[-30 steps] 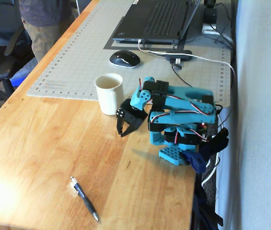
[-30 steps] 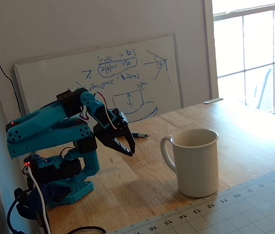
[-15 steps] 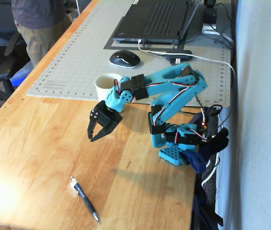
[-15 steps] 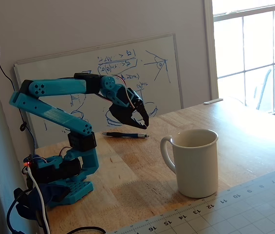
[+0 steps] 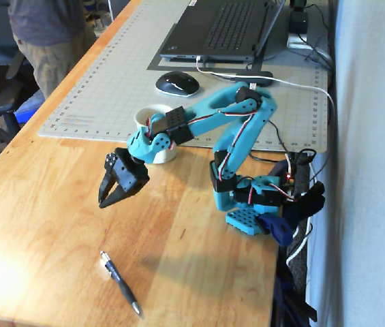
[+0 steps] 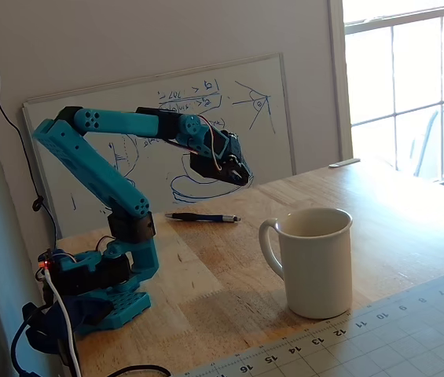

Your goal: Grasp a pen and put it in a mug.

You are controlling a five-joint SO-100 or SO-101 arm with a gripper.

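Your gripper (image 5: 103, 203) hangs empty, its 2 fingers shut, above the table (image 5: 42, 225). The pen (image 5: 120, 283) lies flat toward 6 o'clock of it, well apart. Descend misaligned and you'll likely roll it away from the mug (image 6: 313, 259).

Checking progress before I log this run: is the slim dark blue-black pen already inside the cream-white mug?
No, the slim dark pen lies flat on the wooden table, well apart from the cream-white mug.
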